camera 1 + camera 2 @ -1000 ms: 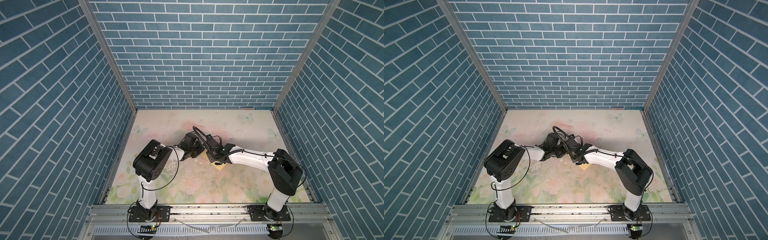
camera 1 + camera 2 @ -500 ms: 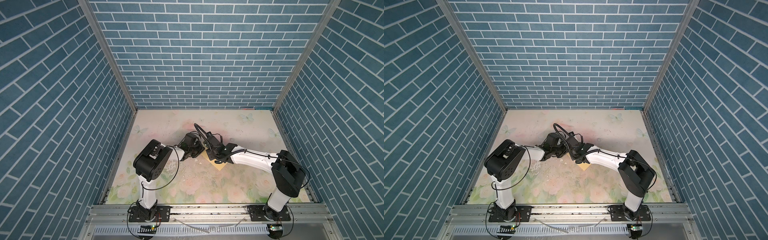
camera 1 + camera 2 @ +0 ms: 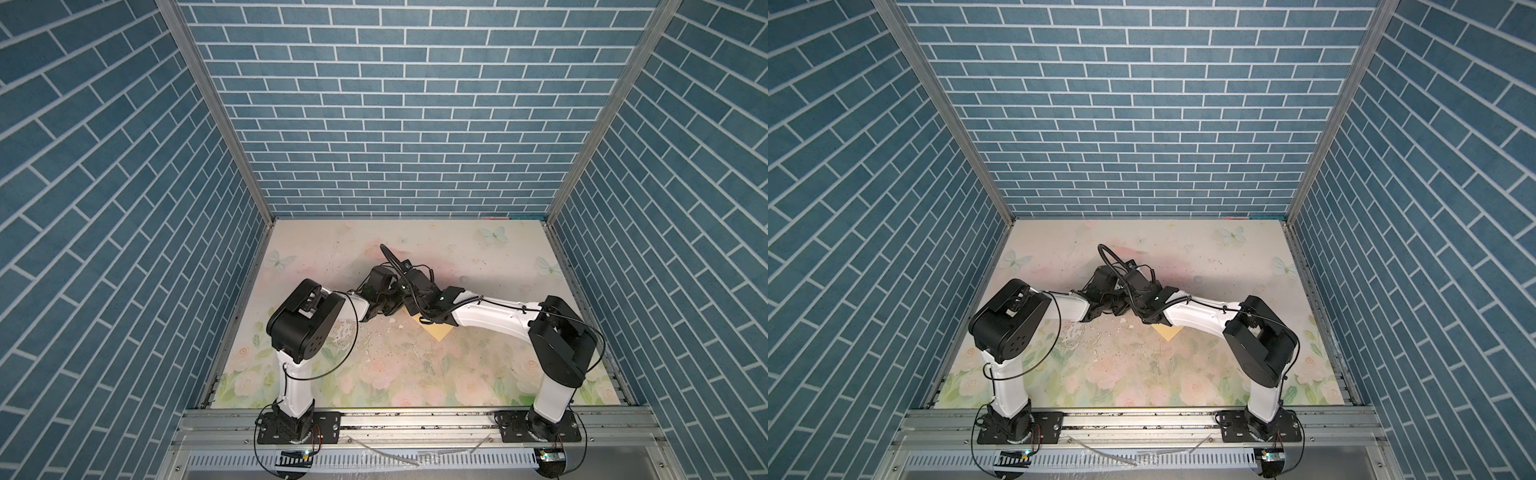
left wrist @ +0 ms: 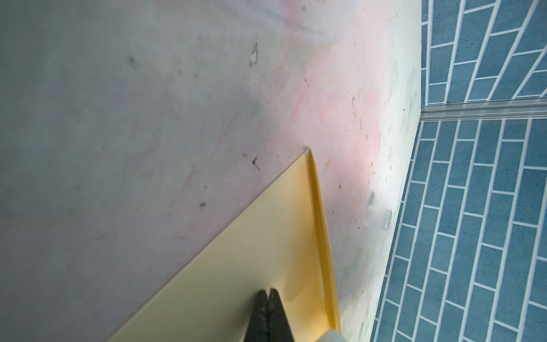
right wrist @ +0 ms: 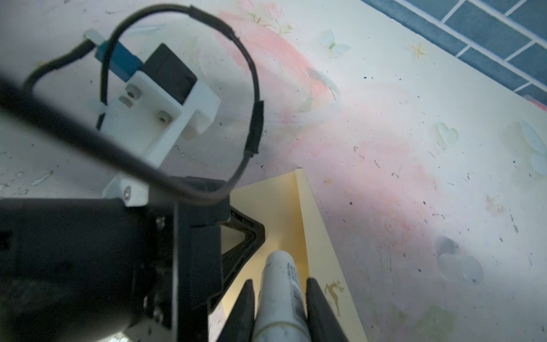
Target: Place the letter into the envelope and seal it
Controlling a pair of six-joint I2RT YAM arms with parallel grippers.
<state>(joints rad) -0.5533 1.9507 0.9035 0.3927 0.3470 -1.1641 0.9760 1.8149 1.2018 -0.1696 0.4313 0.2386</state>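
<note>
The yellow-tan envelope [image 4: 251, 237] lies flat on the floral table, and only one corner [image 3: 436, 330] [image 3: 1168, 331] shows under the arms in both top views. My left gripper [image 4: 268, 291] is shut, its tips pressed onto the envelope's body [image 5: 275, 204]. My right gripper [image 5: 279, 281] is shut on a white glue stick [image 5: 281, 290], whose tip rests at the fold beside the open flap [image 5: 322, 237]. The flap carries a small dark mark [image 5: 334, 293]. The letter is hidden from every view.
A small clear cap [image 4: 379, 217] [image 5: 457, 263] lies on the table past the envelope, toward the blue brick wall [image 4: 473, 207]. Both grippers meet at mid-table [image 3: 407, 291]. White scraps [image 3: 392, 321] dot the mat in front of the arms.
The right arm's elbow swung outward and then back, and its wrist shifted slightly left with the glue stick. The left arm has stayed where it was.
</note>
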